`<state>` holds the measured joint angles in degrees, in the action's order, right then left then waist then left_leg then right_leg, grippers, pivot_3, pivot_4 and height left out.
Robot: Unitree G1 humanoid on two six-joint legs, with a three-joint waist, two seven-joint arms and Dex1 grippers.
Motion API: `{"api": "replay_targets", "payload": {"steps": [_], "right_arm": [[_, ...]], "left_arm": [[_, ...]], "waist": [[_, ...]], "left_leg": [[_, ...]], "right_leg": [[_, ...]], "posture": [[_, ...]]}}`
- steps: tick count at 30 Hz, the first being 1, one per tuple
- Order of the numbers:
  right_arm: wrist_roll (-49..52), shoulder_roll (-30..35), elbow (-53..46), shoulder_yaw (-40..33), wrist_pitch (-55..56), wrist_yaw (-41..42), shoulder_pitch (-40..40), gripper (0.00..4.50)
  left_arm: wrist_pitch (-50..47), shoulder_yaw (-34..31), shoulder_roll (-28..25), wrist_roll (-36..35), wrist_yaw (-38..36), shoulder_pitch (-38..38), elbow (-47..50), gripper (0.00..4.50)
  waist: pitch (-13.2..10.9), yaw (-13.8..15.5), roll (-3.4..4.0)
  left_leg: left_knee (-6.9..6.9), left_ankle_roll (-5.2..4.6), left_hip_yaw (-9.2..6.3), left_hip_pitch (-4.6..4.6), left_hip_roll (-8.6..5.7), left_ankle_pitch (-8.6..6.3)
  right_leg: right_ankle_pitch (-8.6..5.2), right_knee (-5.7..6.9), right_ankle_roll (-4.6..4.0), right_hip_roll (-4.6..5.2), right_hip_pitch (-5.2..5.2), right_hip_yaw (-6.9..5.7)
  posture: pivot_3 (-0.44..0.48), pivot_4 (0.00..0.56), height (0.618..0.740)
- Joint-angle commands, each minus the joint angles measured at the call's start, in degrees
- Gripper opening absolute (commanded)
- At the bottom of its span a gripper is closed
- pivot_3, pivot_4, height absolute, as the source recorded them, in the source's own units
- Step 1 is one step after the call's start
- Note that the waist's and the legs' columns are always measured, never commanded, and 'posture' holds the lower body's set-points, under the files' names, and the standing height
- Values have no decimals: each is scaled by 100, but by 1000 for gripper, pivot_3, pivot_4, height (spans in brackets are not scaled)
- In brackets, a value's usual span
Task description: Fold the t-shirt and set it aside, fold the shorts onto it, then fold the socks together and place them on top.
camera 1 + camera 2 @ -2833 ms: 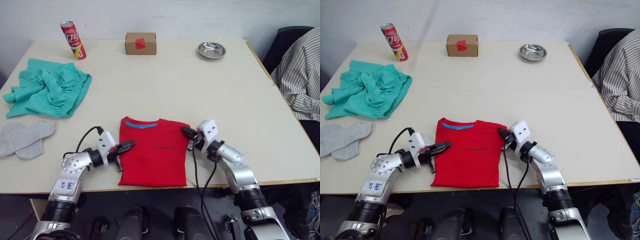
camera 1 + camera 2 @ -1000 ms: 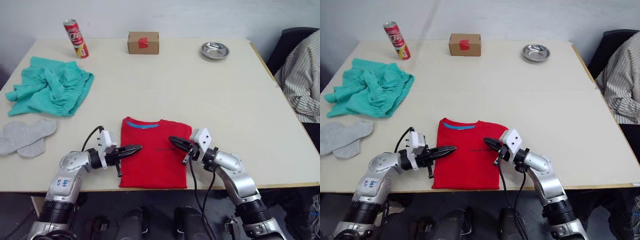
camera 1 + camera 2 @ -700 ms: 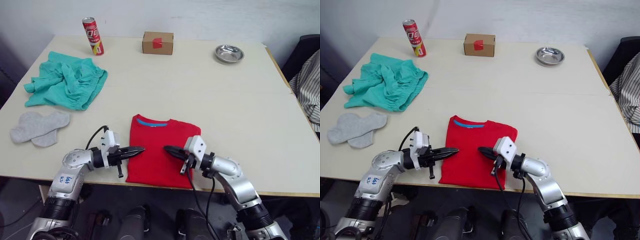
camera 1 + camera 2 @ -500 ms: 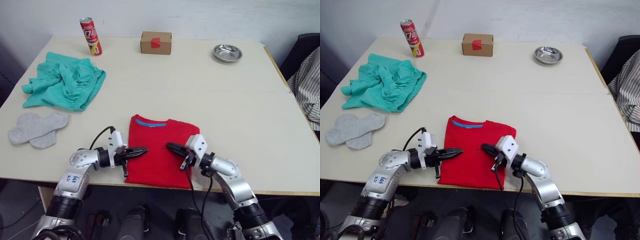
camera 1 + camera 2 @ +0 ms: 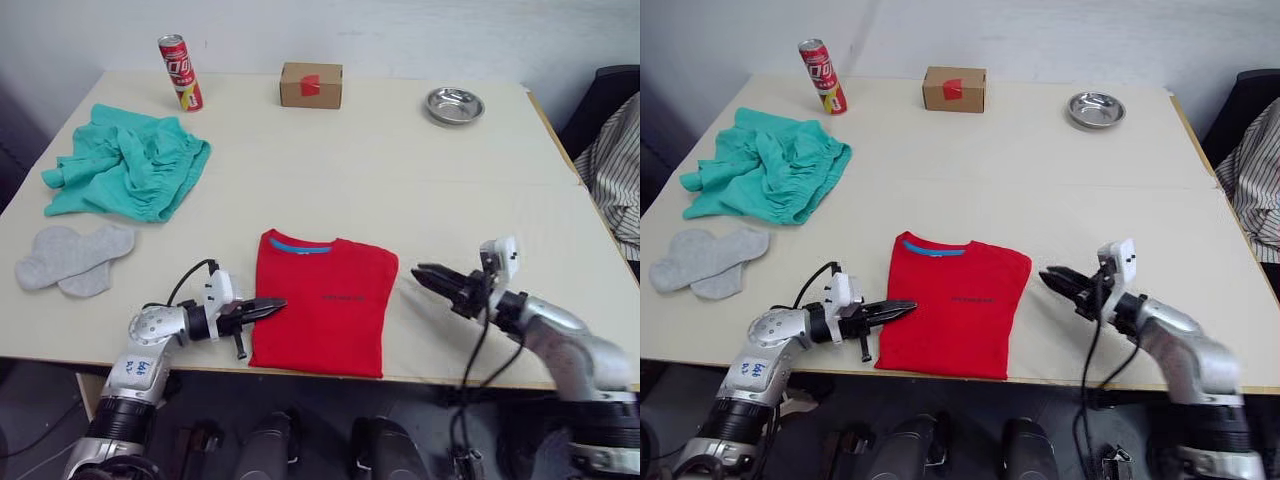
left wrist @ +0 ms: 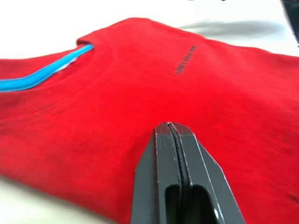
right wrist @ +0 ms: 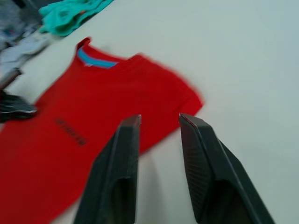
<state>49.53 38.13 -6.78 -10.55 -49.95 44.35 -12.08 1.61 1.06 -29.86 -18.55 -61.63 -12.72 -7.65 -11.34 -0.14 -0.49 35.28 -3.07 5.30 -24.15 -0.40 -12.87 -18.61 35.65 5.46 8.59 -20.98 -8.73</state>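
The red t-shirt lies folded into a rectangle near the table's front edge, blue neckband facing away. My left gripper is shut with nothing in it, its tips just over the shirt's left edge. My right gripper hovers open to the right of the shirt, off the fabric; the wrist view shows a gap between its fingers. The teal shorts sit crumpled at the far left. The two grey socks lie overlapping in front of them.
A red can, a cardboard box and a metal bowl stand along the far edge of the table. A person in a striped shirt sits at the right side.
My right gripper has pulled away from over the shirt to the bare table on its right. The left gripper stays at the shirt's left edge.
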Motion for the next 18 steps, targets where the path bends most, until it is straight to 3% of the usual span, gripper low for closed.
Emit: {"api": "replay_targets", "payload": {"steps": [1,5,11,14,18], "right_arm": [[793,291,-189,32,-1597,-106,-115,2717],[900,108,-99,285,-2530,-590,-460,4114],[642,-482,-186,731,-3095,-1221,-896,4114],[590,-764,-168,649,-3241,-1463,-1002,3478],[480,-1035,-97,556,-3369,-1692,-1061,2030]], "left_arm": [[166,-31,31,-113,-150,-28,35,0],[247,25,58,9,-128,-50,17,0],[316,104,131,184,31,-25,22,0],[349,108,157,221,77,13,15,0],[432,114,169,255,71,31,-59,0]], "waist": [[0,0,0],[0,-6,1],[7,-12,-11],[10,-13,-16],[10,-10,-15]], "left_leg": [[0,-6,-6,1,3,-4],[2,-30,-2,0,5,-22],[3,-22,2,0,9,-22],[3,-20,3,1,12,-21],[3,-20,6,0,12,-21]], "right_leg": [[1,-6,-1,0,4,-16],[1,-6,-2,-1,-1,-13],[1,-5,-2,-6,-3,-12],[1,-4,-2,-10,-3,-12],[1,-1,-2,-10,-7,-9]], "posture": [[0,150,740],[0,150,740],[0,150,740],[0,150,740],[0,150,740]]}}
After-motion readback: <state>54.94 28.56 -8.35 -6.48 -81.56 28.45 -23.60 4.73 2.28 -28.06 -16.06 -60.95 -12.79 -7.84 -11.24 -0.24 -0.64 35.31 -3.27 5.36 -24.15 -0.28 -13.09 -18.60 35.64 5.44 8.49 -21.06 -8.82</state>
